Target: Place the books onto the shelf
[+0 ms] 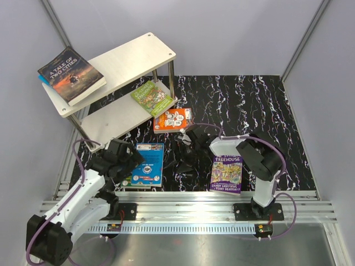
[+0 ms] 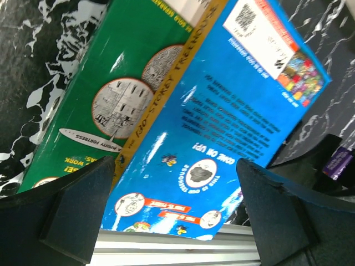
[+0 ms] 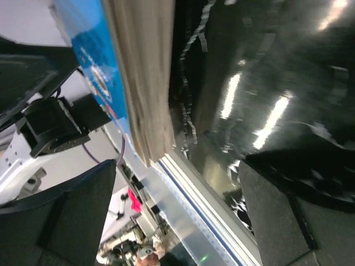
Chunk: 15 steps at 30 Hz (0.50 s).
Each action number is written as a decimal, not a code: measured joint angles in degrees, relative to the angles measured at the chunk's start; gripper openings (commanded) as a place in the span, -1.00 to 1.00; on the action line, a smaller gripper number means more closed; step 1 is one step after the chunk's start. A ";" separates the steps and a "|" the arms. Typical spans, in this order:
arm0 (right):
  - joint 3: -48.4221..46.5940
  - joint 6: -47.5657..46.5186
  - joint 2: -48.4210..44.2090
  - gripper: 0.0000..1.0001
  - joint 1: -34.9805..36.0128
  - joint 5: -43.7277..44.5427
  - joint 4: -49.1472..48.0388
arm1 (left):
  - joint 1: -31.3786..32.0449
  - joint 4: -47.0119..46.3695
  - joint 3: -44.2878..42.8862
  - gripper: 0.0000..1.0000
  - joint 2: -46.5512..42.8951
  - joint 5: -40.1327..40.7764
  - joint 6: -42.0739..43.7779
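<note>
Lying flat near the front left of the tabletop (image 1: 249,111), the blue book (image 1: 147,164) rests back cover up on a green book (image 2: 100,100), whose cover shows along its left side. The purple book (image 1: 226,173) lies alone at the front right, just beyond and to the left of the right arm's base. The orange book (image 1: 173,119) sits on the black, white-veined surface just beside the right end of the shelf's lower board.

The shelf (image 1: 133,58) stands at the far left. A second green book (image 1: 151,98) lies on the right end of its lower board. The dark book (image 1: 71,75) lies on the left end of the top board, overhanging the edge, with a blue edge showing beneath it.

The left tool (image 2: 176,172) hovers over the near end of the blue and green pair with its fingers wide apart, gripping nothing. The right tool (image 3: 177,172) hangs low over the tabletop between the blue and purple books, with its fingers also spread and empty. Its wrist view shows the page edges of the blue book's pile close by.

A metal rail (image 1: 222,202) runs along the near edge, carrying both arm bases.
</note>
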State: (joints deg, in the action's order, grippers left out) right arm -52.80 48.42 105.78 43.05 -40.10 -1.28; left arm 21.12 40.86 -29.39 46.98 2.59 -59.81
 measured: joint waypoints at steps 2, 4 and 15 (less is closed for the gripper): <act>-0.42 0.98 1.38 0.99 1.38 -1.03 -2.69 | 0.17 -0.26 1.01 0.97 -0.09 -0.33 -0.13; -1.05 1.64 2.80 1.00 3.21 -1.22 -5.57 | 0.57 -0.85 2.64 0.97 -0.72 -0.72 -0.63; -2.91 5.49 9.22 0.09 5.79 -3.78 -15.69 | 4.39 -7.10 6.84 0.98 -5.38 -2.89 -5.33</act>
State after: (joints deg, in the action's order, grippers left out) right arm -55.70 53.91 115.00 48.84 -43.88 -16.97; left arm 25.52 33.76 -22.55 41.60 -0.30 -65.14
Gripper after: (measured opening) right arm 0.691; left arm 0.987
